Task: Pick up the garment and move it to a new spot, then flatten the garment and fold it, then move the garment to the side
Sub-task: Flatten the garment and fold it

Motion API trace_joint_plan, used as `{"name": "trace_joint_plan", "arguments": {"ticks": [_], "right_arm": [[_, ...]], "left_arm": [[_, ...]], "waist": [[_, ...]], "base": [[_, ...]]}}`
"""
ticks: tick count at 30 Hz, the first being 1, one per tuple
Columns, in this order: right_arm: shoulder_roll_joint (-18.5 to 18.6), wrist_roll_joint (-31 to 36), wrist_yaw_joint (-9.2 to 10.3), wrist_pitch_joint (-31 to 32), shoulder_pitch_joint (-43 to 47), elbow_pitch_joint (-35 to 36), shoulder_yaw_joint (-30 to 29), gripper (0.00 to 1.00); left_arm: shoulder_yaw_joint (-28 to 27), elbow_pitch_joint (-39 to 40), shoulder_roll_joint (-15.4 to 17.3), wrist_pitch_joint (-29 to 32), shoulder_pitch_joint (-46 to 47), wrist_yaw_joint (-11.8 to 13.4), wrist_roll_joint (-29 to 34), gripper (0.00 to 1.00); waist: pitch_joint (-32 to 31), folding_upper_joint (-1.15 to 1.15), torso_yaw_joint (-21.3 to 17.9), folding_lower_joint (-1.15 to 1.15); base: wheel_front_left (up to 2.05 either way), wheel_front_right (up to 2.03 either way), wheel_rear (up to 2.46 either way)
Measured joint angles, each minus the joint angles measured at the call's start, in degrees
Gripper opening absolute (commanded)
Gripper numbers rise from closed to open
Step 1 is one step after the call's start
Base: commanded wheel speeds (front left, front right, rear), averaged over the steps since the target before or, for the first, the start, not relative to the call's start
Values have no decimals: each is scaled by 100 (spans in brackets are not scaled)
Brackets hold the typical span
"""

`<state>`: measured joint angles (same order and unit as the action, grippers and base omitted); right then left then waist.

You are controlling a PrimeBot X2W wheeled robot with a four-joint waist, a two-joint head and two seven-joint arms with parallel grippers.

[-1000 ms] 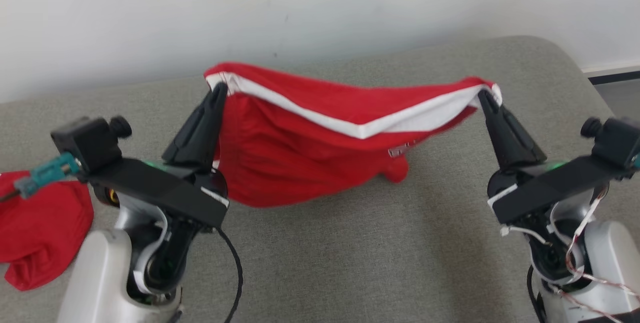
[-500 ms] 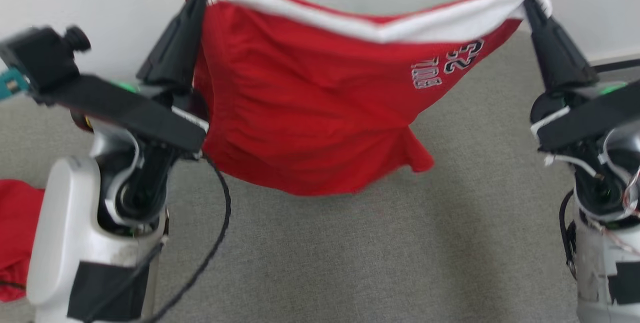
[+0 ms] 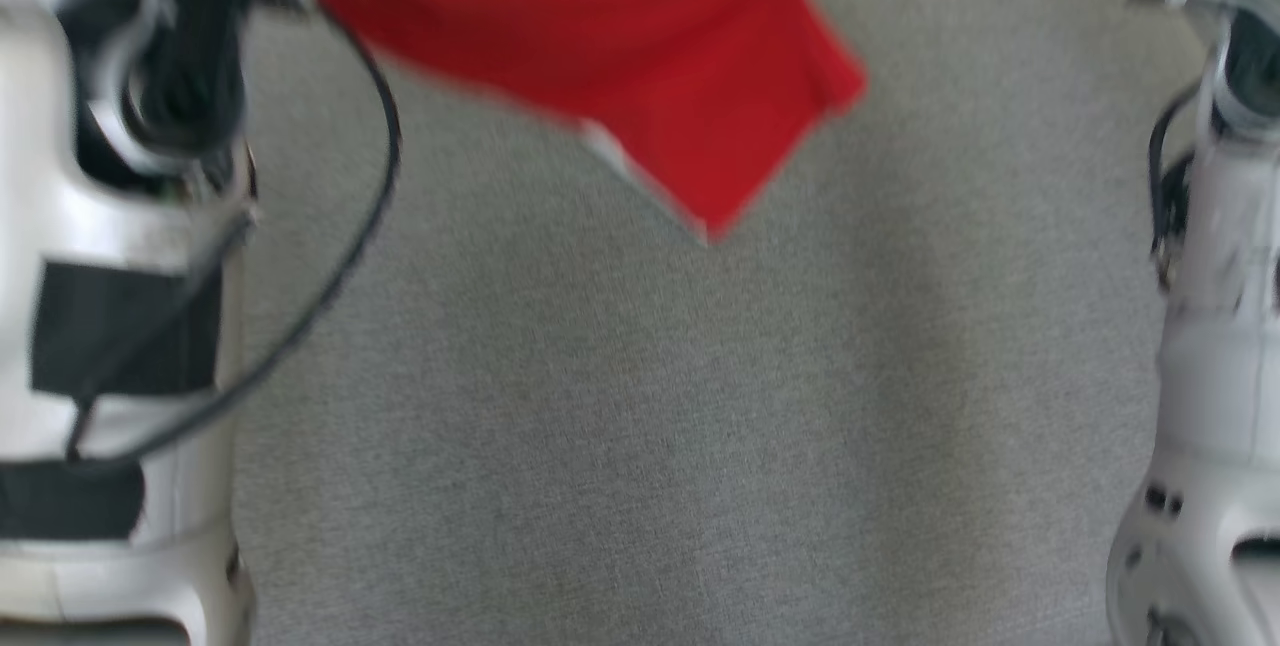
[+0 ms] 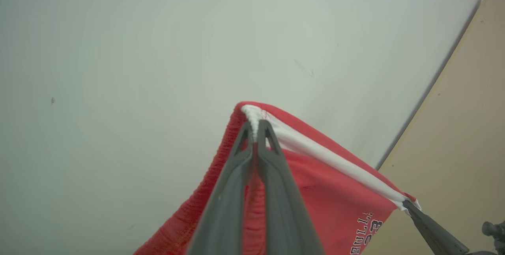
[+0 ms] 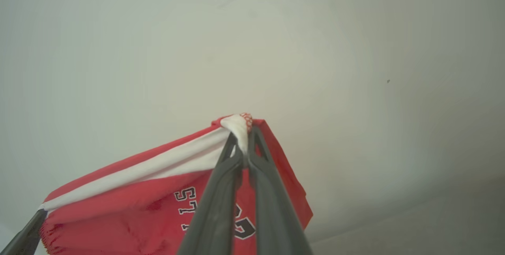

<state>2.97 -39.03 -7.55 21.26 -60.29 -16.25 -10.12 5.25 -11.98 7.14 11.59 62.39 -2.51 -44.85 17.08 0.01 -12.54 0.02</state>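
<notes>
The garment [image 3: 640, 56] is a red jersey with a white band and dark lettering, hanging in the air above the grey cushion [image 3: 640, 426]. In the left wrist view my left gripper [image 4: 254, 126] is shut on one top corner of the garment [image 4: 315, 184]. My right gripper [image 5: 242, 132] is shut on the other top corner of the garment [image 5: 138, 203] in the right wrist view. The white band stretches taut between both grips. The head view catches just the garment's lower hanging point, with my pale forearms at both sides.
A pale wall [image 4: 158, 49] stands close behind the raised garment. A black cable [image 3: 350, 226] loops off my left forearm [image 3: 110, 326]. My right forearm [image 3: 1210, 376] rises at the right edge. A tan panel [image 4: 465, 109] shows at the right of the left wrist view.
Both grippers have risen with the garment, lifting it off the cushion until their fingers left the top of the head view. The red cloth at the left edge has dropped out of sight.
</notes>
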Motion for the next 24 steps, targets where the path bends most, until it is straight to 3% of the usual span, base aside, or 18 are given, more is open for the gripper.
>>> {"name": "trace_joint_plan", "arguments": {"ticks": [8,13,19,24], "right_arm": [[-31,-530,-1,-1814,-1674,-1300,10,0],[-44,-698,-7,-2817,-1995,-1724,223,0],[-55,-943,-7,-3094,-1540,-2190,590,0],[-48,-1134,-5,-2959,-1080,-2140,767,0]], "left_arm": [[-73,-524,-54,-1287,1302,-216,413,0],[52,-740,-20,-2046,1454,-409,615,0],[261,-1023,182,-2444,739,-486,588,0],[446,-879,345,-2542,250,-503,346,0]], "waist": [[883,1,-94,1],[1285,1,-101,0],[1634,1,-61,0],[1666,1,-27,0]], "base": [[0,0,0],[0,0,0],[0,0,0],[0,0,0]]}}
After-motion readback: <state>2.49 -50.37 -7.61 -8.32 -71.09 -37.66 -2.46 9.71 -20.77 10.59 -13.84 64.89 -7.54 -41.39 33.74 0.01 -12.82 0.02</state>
